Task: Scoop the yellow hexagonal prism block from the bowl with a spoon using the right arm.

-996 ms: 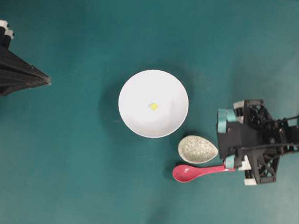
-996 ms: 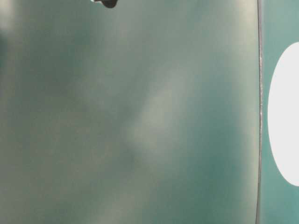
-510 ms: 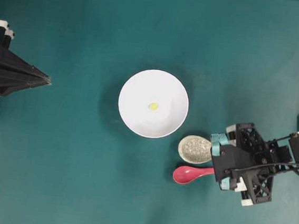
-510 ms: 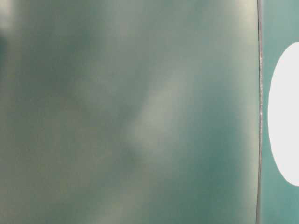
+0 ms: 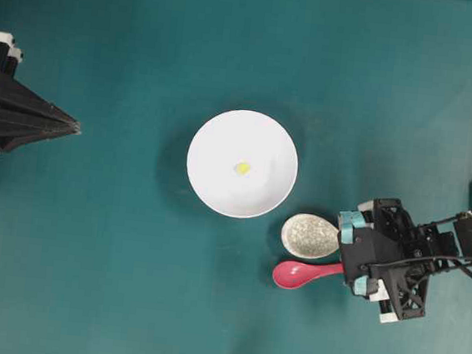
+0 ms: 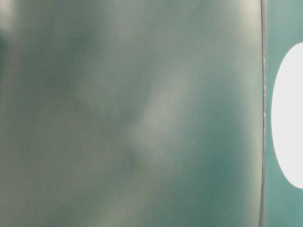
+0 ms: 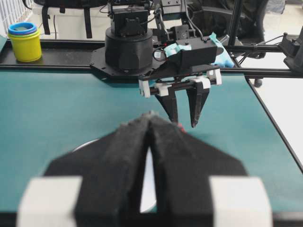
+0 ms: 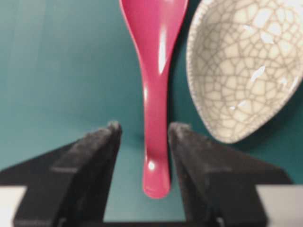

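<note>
Pink spoon handle between parted right end effector fingers, ungripped, left end effector closed, no legible writing

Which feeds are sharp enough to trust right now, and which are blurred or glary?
Overhead: sharp, evenly lit. Table-level: a defocused green haze, only a blown-out white blob at the right edge. Right wrist: glossy pink-red soup spoon crisp with glare streaks, right hand soft. Left wrist: left hand blurred.

We see the bowl cut off at the table-level view's right edge; the desk there is blurred.
</note>
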You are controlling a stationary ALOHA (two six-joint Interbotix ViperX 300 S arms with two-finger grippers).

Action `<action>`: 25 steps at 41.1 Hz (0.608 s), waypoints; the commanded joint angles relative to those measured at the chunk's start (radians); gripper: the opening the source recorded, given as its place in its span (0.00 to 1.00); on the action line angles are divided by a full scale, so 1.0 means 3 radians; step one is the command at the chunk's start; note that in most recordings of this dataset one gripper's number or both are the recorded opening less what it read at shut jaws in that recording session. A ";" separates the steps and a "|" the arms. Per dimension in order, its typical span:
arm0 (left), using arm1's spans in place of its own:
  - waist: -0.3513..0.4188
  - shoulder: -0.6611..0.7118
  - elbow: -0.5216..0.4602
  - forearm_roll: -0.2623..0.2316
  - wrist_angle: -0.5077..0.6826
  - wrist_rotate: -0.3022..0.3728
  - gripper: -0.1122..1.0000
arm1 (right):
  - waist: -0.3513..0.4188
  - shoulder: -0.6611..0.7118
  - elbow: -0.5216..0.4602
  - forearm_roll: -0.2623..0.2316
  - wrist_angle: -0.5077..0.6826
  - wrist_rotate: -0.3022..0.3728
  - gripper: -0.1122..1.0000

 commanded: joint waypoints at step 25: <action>-0.0010 0.0026 -0.0102 0.0000 -0.0046 -0.0005 0.12 | 0.0015 0.0118 -0.0046 0.0010 -0.0031 0.0000 0.51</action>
